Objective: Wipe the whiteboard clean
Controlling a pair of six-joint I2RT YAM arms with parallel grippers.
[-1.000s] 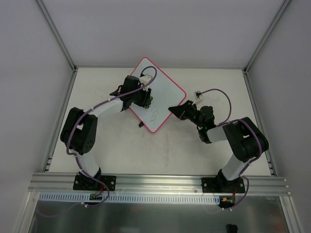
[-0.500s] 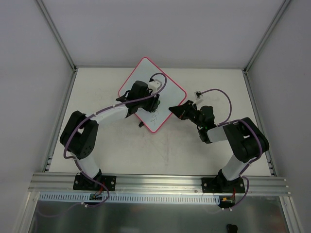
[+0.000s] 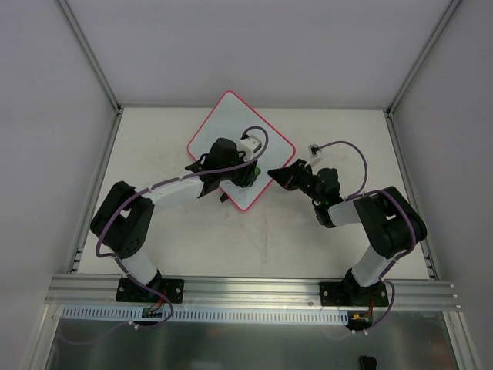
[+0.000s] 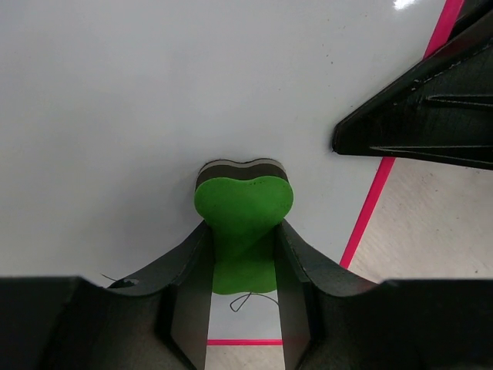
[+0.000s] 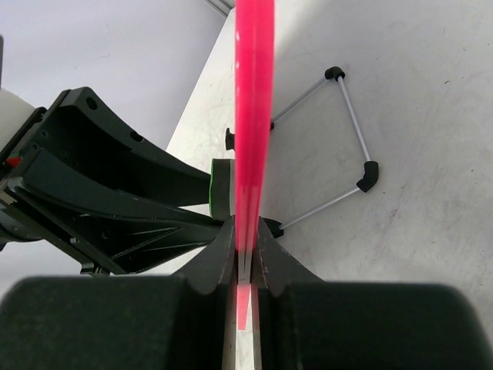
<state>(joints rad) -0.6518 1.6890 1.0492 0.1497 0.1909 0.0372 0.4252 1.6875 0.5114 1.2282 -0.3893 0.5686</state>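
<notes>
The whiteboard lies as a diamond on the table, white with a thin pink frame. My left gripper is shut on the green eraser, which presses flat on the board near its right edge. A thin dark scribble shows just in front of the eraser. From above, the left gripper sits over the board's lower right part. My right gripper is shut on the board's pink frame, seen edge-on. In the top view the right gripper holds the board's right edge, close beside the left one.
A wire stand with black clips sticks out from under the board on the table. The right gripper's black fingers crowd the upper right of the left wrist view. Metal posts and white walls ring the table; a rail runs along its near edge.
My left gripper has slid the eraser across the board, down and to the right, toward the right gripper. The right arm and the board have not moved.
</notes>
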